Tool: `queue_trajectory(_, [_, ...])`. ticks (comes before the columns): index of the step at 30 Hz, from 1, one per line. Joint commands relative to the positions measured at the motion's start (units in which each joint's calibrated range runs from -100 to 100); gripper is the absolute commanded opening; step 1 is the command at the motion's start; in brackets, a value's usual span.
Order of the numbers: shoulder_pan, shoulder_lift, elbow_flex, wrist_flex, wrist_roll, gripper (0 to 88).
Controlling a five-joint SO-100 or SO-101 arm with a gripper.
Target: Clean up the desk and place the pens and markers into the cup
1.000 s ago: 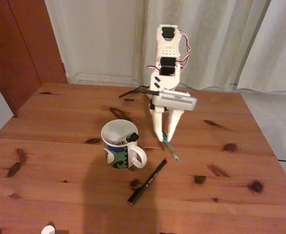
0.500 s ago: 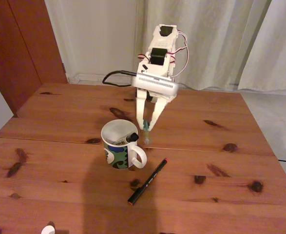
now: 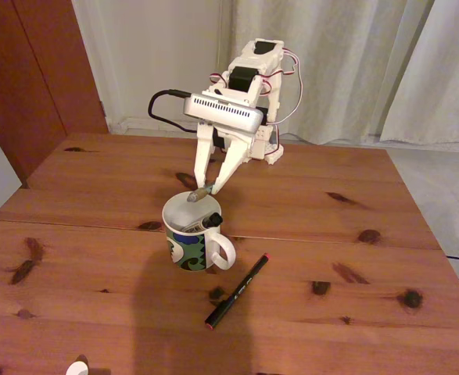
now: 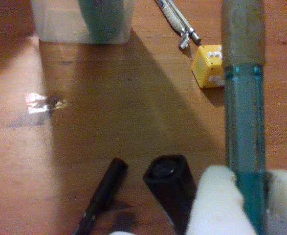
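Tool (image 3: 206, 187) clamps the teal-green pen (image 4: 244, 142), now swung from beside the black pen (image 3: 237, 291) to directly above the mug (image 3: 191, 232). Release next, likely; marker (image 3: 200, 224) already inside.

- My arm (image 3: 249, 78) is white printed plastic with black servos set in.
- Red and white wires loop at 3 o'clock.
- A silver slotted camera bar (image 3: 221, 111) trails a black cable (image 3: 160, 101).
- Two tapering white fingers (image 3: 204, 156).

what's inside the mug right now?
One marker, its black cap leaning on the rim of the mug. Its lower barrel is hidden by the wall. The teal pen in the hand hangs above.
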Motion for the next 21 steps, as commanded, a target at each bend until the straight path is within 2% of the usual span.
queue_trajectory(1, [0.92, -2.75, -3.94, -1.22, -1.52, 0.8])
queue_trajectory(21, [1.72, 12.65, -16.74, -1.22, -2.57, 0.8])
